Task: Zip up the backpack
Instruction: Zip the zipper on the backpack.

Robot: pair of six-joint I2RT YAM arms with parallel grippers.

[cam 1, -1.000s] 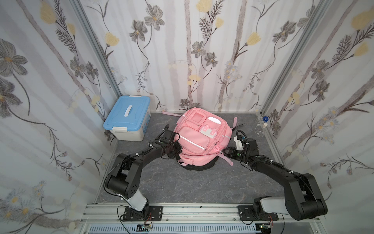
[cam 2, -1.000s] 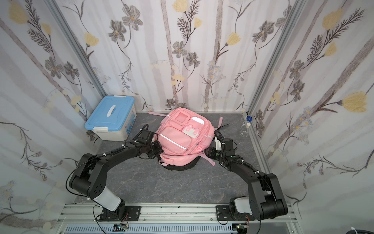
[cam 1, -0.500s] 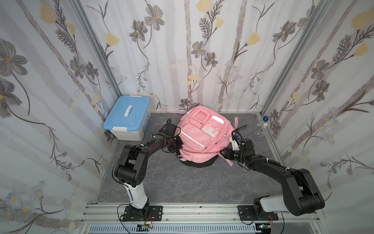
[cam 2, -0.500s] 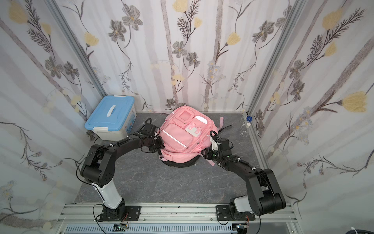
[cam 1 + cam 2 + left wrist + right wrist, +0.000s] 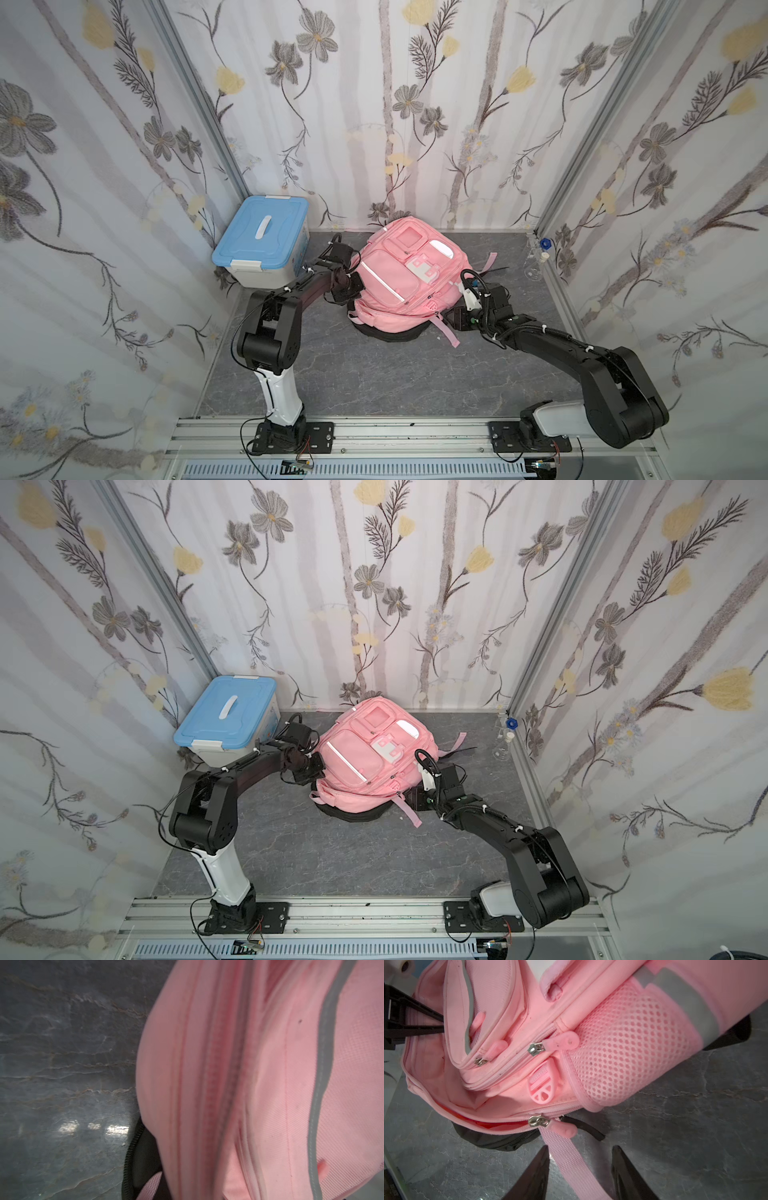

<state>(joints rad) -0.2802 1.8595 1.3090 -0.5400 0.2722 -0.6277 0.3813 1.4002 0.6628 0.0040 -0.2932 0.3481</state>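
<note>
Hovering with jaws apart, the right gripper (image 5: 580, 1148) straddles a pink strap (image 5: 566, 1159) just short of the backpack (image 5: 623, 1053), whose main zipper (image 5: 538, 1121) gapes open. Pink, with a mesh side pocket (image 5: 633, 1047), it lies on the grey tabletop (image 5: 695, 1126). Beyond, the left gripper (image 5: 443, 1024) pinches its fabric, fingers together.

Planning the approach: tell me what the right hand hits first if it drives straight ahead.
Likely the pink strap lying between the fingers of the open right hand, then the lower zipper pull just beyond; depth is unclear.
</note>
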